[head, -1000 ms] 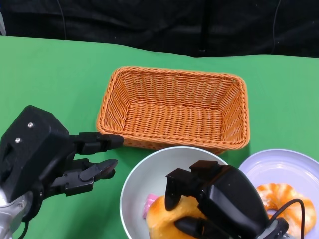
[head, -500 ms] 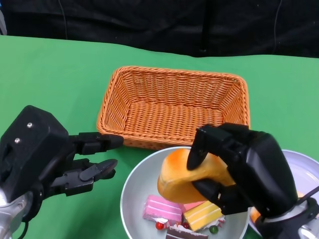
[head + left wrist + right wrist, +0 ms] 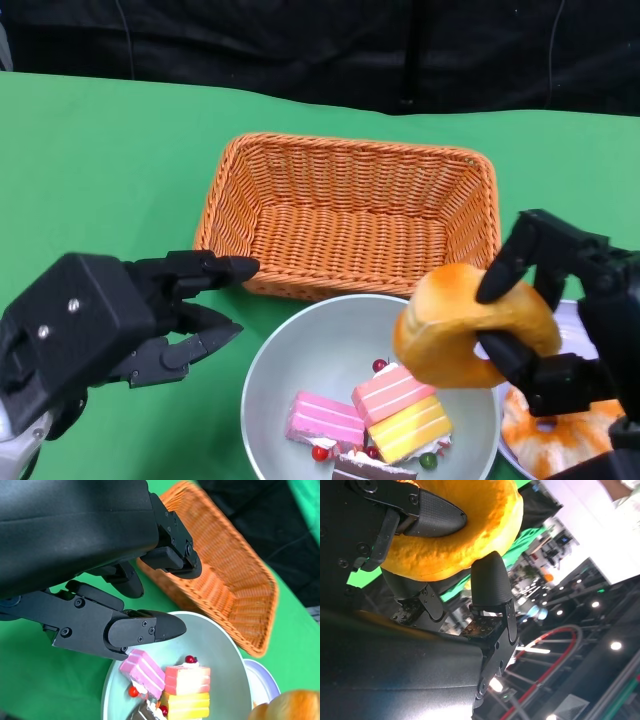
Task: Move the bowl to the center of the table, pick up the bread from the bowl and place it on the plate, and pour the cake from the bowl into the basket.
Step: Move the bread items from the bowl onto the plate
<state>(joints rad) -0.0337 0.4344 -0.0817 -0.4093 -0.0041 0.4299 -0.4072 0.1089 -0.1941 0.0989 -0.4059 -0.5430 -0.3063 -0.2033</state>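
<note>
Grey bowl (image 3: 275,375) holds cake slices (image 3: 385,412); right hand (image 3: 560,320) grips bread (image 3: 450,325); left hand (image 3: 150,310) released.

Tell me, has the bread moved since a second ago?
Yes. The bread, gripped by the right robot hand, has been lifted out of the bowl and carried right, now over the bowl's right rim, toward the plate.

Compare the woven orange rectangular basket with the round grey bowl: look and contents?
The woven orange rectangular basket is wicker with sloped, ribbed sides; the round grey bowl is smooth and plain. The basket holds nothing visible; the bowl holds pink, yellow and dark cake pieces. The basket lies farther from the robot, the bowl nearer, between the two hands. Both sit on the green table, neither held.
</note>
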